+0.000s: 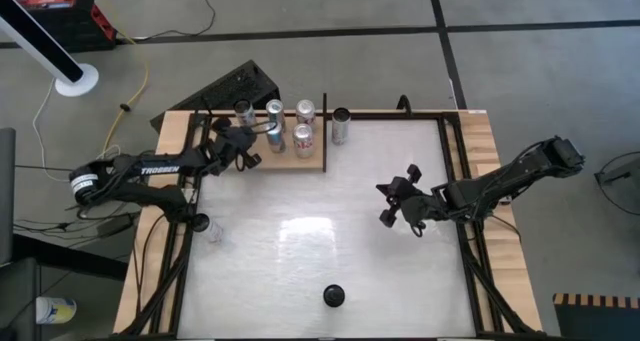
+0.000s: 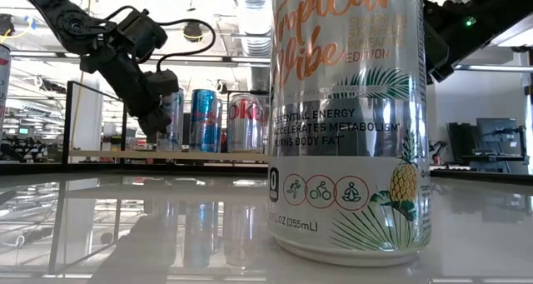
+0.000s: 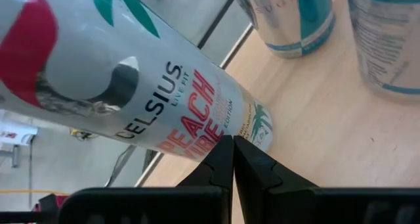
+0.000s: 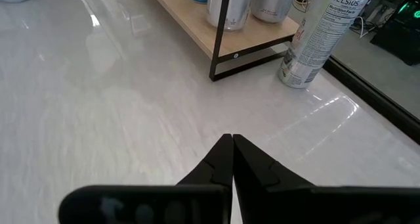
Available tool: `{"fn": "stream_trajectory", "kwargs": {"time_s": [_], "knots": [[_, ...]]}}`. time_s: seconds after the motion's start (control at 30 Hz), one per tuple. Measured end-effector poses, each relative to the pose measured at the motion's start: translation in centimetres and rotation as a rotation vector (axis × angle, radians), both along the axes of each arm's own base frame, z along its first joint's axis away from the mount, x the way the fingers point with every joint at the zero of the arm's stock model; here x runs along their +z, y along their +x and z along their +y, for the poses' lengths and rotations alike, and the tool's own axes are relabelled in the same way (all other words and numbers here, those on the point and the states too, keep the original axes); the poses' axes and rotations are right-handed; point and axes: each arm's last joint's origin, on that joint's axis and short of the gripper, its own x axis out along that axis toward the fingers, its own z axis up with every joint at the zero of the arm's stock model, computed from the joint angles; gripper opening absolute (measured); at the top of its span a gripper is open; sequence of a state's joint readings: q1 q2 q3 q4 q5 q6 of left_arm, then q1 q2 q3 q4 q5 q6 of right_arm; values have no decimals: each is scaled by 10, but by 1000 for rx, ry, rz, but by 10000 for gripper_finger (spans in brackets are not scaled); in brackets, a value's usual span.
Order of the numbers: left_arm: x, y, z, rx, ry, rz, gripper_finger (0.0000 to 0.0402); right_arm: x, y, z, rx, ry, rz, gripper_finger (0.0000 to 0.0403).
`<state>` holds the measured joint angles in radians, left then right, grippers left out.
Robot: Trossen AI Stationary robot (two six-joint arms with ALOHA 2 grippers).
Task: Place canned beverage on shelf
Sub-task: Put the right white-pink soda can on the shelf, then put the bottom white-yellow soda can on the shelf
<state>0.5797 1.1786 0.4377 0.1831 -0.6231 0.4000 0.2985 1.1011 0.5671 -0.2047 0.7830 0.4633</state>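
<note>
Currently: left tool (image 1: 243,141) at shelf (image 1: 315,159), fingers together, gripping nothing.
Peach can (image 3: 125,86) stands just ahead of its tips, upright on the shelf; blue can (image 3: 289,17) stands beyond. Right tool (image 1: 398,203) hovers over white surface (image 1: 300,251), fingers together, well short of Celsius can (image 4: 321,33) beside the shelf.

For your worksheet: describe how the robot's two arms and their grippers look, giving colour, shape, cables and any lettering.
Both arms are matt black and jointed, with black cables looped along them. The left arm carries white lettering on its forearm and a pale band at its base. The left gripper and right gripper each end in two slim, tapered black fingers.
</note>
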Motion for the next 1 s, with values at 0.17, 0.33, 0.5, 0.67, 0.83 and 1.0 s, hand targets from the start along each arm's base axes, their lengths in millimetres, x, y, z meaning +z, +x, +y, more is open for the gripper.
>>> {"fn": "stream_trajectory", "kwargs": {"time_s": [0.17, 0.33, 0.5, 0.67, 0.83, 1.0], "knots": [[0, -3, 5, 7, -10, -10, 0, 0, 0, 0, 0, 0, 0, 31], [0, -5, 8, 11, -18, -16, 0, 0, 0, 0, 0, 0, 0, 31], [0, -5, 7, 3, -17, -6, 0, 0, 0, 0, 1, 0, 0, 31], [-1, 1, -4, -48, -21, 22, 0, 0, 0, 0, 2, -2, 2, 31], [5, 4, -21, -49, 36, 80, 0, 0, 0, 0, 2, -2, 2, 31], [19, 0, -43, -79, 81, 68, 0, 0, 0, 0, 1, -2, 2, 31]]}}
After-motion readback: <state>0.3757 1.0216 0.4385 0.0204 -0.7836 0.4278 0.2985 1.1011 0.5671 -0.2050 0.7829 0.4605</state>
